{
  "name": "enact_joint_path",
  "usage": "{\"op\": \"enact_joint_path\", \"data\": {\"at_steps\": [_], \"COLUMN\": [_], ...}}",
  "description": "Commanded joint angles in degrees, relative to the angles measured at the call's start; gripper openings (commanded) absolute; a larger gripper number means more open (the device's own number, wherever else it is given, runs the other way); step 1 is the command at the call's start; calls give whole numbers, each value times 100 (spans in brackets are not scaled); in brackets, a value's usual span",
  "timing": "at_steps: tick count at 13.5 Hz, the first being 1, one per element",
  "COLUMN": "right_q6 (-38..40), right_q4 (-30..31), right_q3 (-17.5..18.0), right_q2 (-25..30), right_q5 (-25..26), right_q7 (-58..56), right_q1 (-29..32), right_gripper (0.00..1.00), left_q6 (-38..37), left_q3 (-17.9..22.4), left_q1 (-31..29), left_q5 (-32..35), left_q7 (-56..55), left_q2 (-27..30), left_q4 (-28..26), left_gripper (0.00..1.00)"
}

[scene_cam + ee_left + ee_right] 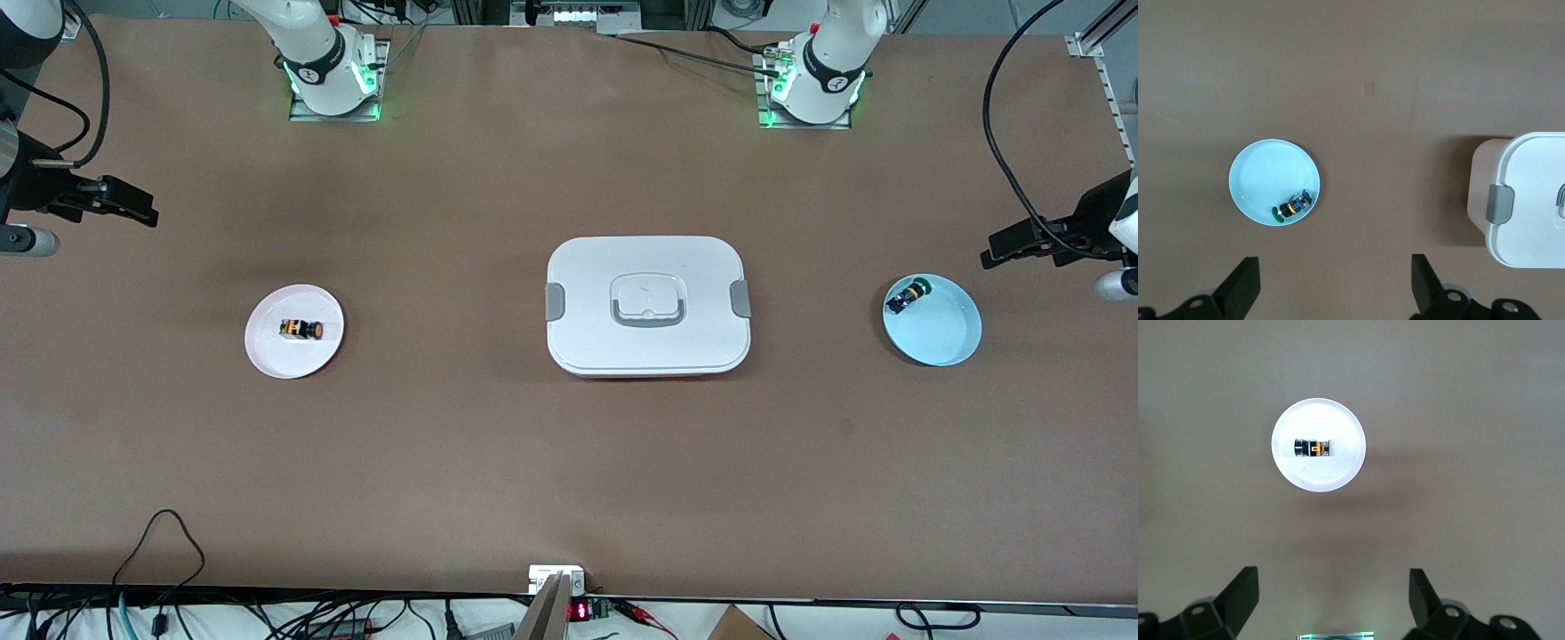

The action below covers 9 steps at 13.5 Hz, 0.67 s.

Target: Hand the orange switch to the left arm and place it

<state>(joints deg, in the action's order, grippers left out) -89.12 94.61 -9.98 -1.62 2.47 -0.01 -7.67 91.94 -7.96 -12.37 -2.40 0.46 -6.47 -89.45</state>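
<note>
Orange switch [301, 330] lies on its side on pink plate [294, 331] toward right arm's end of table [569, 462]. Box [647, 305] sits mid-table, lid on. Green-capped switch [909, 294] on blue plate [933, 320] toward left arm's end; details too small to read. Right gripper [1331, 600] hangs over table w/ fingers spread, empty; arm mostly cut off at frame edge. Left gripper [1335, 287] likewise spread, empty, partly cut off.
</note>
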Motion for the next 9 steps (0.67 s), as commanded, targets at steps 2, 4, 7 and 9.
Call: {"op": "enact_joint_path", "data": {"at_steps": [2, 4, 7, 9], "right_q6": [9, 17, -18, -9], "right_q4": [-4, -4, -13, -39], "right_q3": [-4, -4, -4, 4], "right_q2": [75, 66, 13, -57], "right_q5": [-142, -142, -142, -133], "right_q7": [-52, -52, -52, -69], "right_q1": [20, 20, 20, 20], "right_gripper": [100, 100, 100, 100], "left_q6": [0, 0, 0, 0], "left_q3": [5, 5, 5, 5], "left_q1": [68, 68, 77, 77], "left_q5": [-6, -6, -15, -6], "left_q7": [-64, -64, -116, -152], "left_q2": [-65, -65, -74, -74], "left_q4": [112, 112, 112, 112], "left_gripper": [100, 100, 100, 100]}}
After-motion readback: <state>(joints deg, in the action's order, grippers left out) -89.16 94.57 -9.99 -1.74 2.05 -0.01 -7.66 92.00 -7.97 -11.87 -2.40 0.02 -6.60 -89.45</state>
